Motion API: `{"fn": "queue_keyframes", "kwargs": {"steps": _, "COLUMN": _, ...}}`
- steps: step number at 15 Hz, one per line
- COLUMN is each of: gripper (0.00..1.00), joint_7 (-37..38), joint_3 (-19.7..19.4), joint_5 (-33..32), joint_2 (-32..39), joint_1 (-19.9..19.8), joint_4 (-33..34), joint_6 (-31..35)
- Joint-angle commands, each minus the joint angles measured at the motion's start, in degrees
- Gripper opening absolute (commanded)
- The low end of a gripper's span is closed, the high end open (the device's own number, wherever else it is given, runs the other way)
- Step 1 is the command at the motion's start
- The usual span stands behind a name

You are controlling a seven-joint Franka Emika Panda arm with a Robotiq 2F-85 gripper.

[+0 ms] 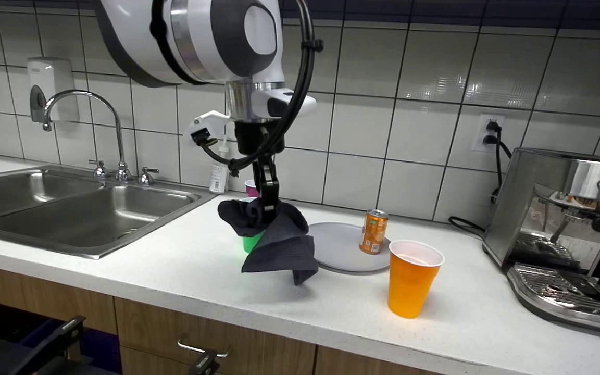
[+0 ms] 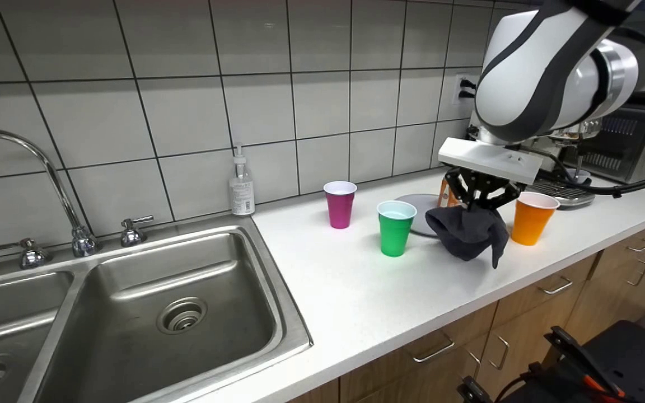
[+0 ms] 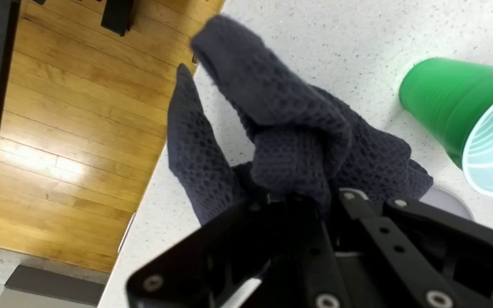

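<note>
My gripper [image 2: 471, 202] is shut on a dark grey waffle-weave cloth [image 2: 468, 235], seen in both exterior views. The bunched cloth [image 1: 284, 250] hangs above the white counter, its loose corners drooping. In the wrist view the folds of the cloth [image 3: 280, 102] cover the fingertips. Beside it stands a green cup [image 3: 452, 102], upright in an exterior view [image 2: 394, 234]. On the far side of the cloth, a grey plate [image 1: 334, 249] carries an orange can [image 1: 374, 232]. An orange cup [image 1: 412, 284] stands upright near the counter's front. Farther back is a magenta cup [image 2: 340, 208].
A double steel sink [image 2: 286, 319] with a curved faucet [image 1: 115, 117] lies at one end of the counter. A soap bottle [image 2: 242, 190] stands by the tiled wall. At the opposite end is an espresso machine [image 1: 555, 208]. Drawers with metal handles [image 2: 434, 352] line the counter front.
</note>
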Motion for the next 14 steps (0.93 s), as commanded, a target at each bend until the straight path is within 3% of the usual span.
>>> {"fn": "queue_keyframes", "kwargs": {"steps": 1, "gripper": 0.02, "joint_7": 1.4, "joint_3": 1.7, "joint_5": 0.0, "joint_2": 0.3, "joint_1": -2.4, "joint_4": -0.3, "joint_6": -0.8}}
{"fn": "queue_keyframes", "kwargs": {"steps": 14, "gripper": 0.02, "joint_7": 0.8, "joint_3": 0.4, "joint_5": -0.1, "joint_2": 7.0, "joint_1": -1.3, "joint_4": 2.2, "joint_6": -0.4}}
